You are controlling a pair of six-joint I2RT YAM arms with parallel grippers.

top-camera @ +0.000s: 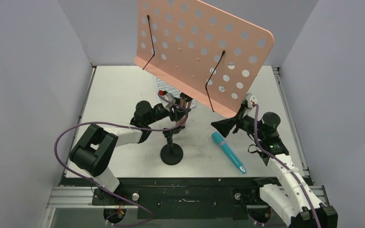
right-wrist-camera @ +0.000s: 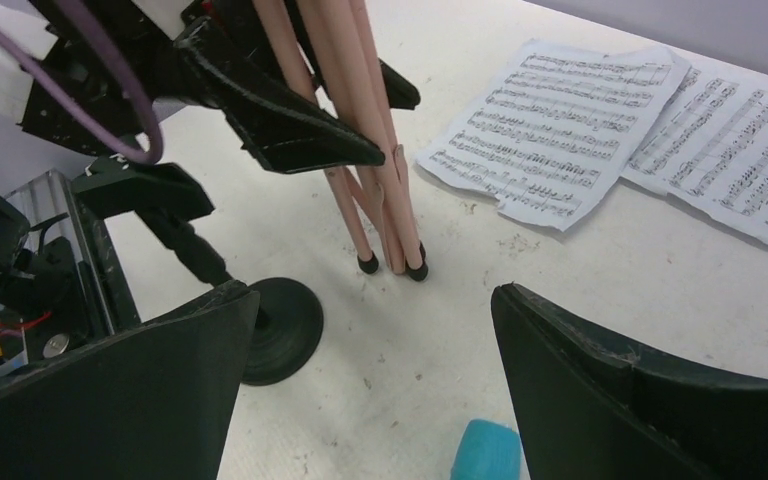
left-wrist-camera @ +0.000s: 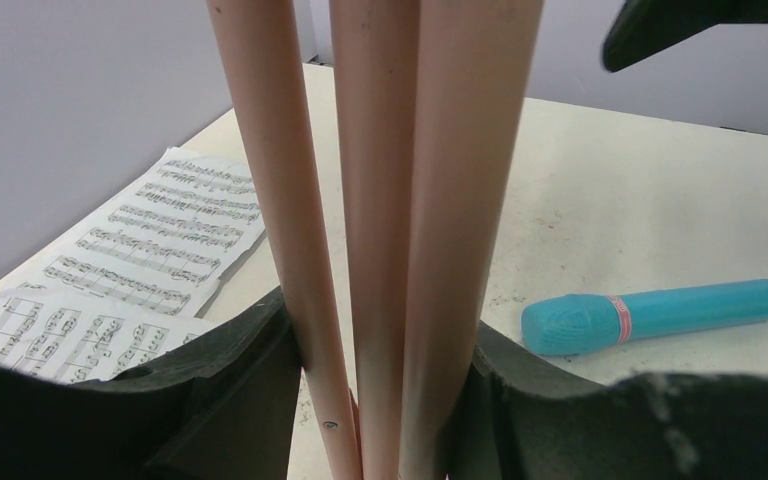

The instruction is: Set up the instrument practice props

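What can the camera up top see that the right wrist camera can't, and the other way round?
Only the top camera shows the pink perforated music-stand desk with its two black wire page holders. Only the right wrist camera shows the stand's black rubber feet bunched together, and both white sheet-music pages side by side. Both show the left gripper clamped on the stand's folded pink legs, the short black round-based mic stand and the teal toy microphone.
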